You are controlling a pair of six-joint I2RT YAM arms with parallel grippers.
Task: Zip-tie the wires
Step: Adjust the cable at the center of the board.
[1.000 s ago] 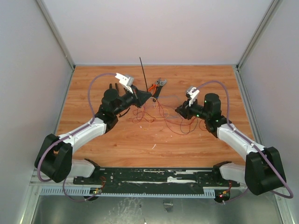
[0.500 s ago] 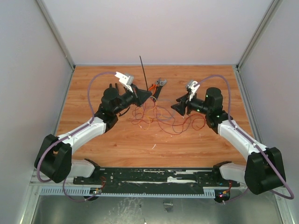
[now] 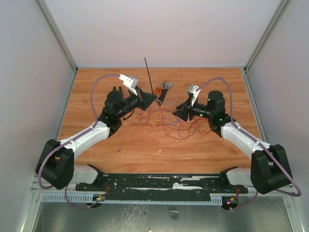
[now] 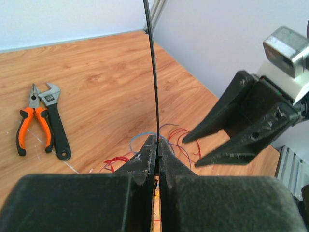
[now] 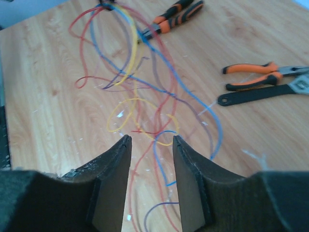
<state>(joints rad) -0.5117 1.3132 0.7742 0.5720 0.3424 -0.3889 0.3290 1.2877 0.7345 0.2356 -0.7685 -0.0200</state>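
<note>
My left gripper [image 3: 148,99] [image 4: 157,140] is shut on the zip tie [image 3: 147,75] [image 4: 153,72], a thin black strip standing straight up from its tips. The wires [image 3: 161,121] [image 5: 140,96] lie in loose red, orange, yellow and blue loops on the table between the two arms. My right gripper [image 3: 179,110] [image 5: 150,140] hovers over the right side of the tangle, open, with nothing between its fingers. In the left wrist view the right gripper [image 4: 190,152] points towards the left one, close on its right. Red strands of the wires [image 4: 181,135] show below them.
Orange-handled pliers [image 3: 157,90] [image 4: 31,121] [image 5: 256,75] and a black wrench [image 3: 166,87] [image 4: 55,125] [image 5: 260,94] lie side by side behind the wires. A second pair of pliers [image 5: 171,17] lies beyond the tangle. Grey walls [image 3: 29,72] enclose the table.
My right gripper has opened and moved left, closer to the left gripper, and the wire loops under it have shifted. The left arm and the zip tie have not moved.
</note>
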